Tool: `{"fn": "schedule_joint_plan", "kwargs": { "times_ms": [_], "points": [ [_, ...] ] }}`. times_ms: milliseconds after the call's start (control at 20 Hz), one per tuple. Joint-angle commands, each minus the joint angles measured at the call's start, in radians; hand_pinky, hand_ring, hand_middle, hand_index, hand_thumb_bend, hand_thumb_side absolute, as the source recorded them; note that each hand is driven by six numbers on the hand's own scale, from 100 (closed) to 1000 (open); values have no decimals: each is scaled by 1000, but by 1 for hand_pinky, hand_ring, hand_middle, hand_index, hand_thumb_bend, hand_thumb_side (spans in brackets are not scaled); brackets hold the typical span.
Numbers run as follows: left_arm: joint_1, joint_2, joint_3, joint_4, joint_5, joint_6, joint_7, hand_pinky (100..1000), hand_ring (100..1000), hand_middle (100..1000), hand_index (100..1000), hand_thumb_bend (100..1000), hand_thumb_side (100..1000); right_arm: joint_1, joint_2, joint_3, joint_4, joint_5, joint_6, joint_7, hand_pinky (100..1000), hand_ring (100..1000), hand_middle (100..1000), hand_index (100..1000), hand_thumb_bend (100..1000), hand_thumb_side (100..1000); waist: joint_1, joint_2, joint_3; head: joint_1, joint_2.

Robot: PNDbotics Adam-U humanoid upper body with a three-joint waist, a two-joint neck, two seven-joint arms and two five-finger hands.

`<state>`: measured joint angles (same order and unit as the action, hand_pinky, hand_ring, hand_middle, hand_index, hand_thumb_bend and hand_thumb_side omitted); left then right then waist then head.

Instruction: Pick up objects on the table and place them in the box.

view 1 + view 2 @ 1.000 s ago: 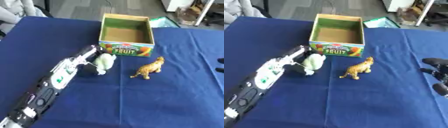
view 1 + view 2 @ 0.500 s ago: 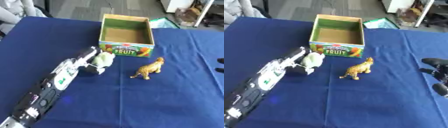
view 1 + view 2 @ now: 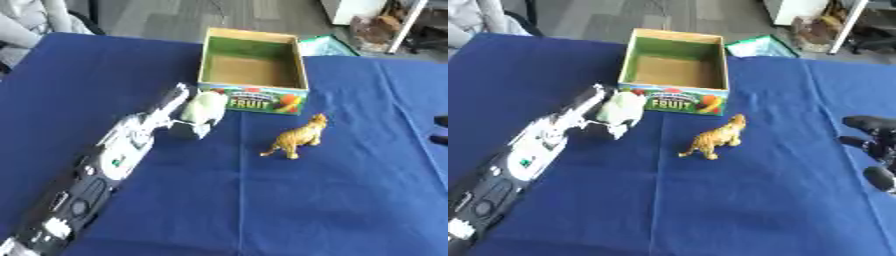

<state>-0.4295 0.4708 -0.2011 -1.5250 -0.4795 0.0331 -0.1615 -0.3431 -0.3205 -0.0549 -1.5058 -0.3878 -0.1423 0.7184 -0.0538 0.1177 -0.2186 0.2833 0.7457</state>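
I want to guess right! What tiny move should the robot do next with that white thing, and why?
Probably lift the left hand and carry the pale white object over the box. The fingers already curl around it, just beside the box's front wall, and the box looks empty.

Right hand (image 3: 874, 145) is cut off by the picture's edge.

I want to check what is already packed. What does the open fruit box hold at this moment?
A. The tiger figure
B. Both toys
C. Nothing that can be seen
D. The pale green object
C: the box shows only its bare brown floor, the tiger figure stands on the blue cloth in front of it, and the pale green object is at the left hand, outside the box.
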Motion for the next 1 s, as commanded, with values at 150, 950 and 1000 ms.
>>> {"fn": "schedule_joint_plan", "kwargs": {
  "times_ms": [150,950,1000],
  "points": [
    [-70,77,22,-68,51,24,2,643,545,535,663,100,213,-15,-16,-2,-16,3,1,1,878,972,818,794,507,205,0,-12,-9,-1,-10],
    [-428,28,62,458,-125,-71,95,665,588,575,690,100,184,-51,27,36,-20,4,-2,42,878,974,818,794,506,213,-24,29,-105,51,-69],
    [-444,26,67,489,-140,-82,103,675,600,590,706,184,167,-55,31,40,-20,3,-2,46,878,974,818,794,515,213,-26,33,-115,57,-72]
  ]
}}
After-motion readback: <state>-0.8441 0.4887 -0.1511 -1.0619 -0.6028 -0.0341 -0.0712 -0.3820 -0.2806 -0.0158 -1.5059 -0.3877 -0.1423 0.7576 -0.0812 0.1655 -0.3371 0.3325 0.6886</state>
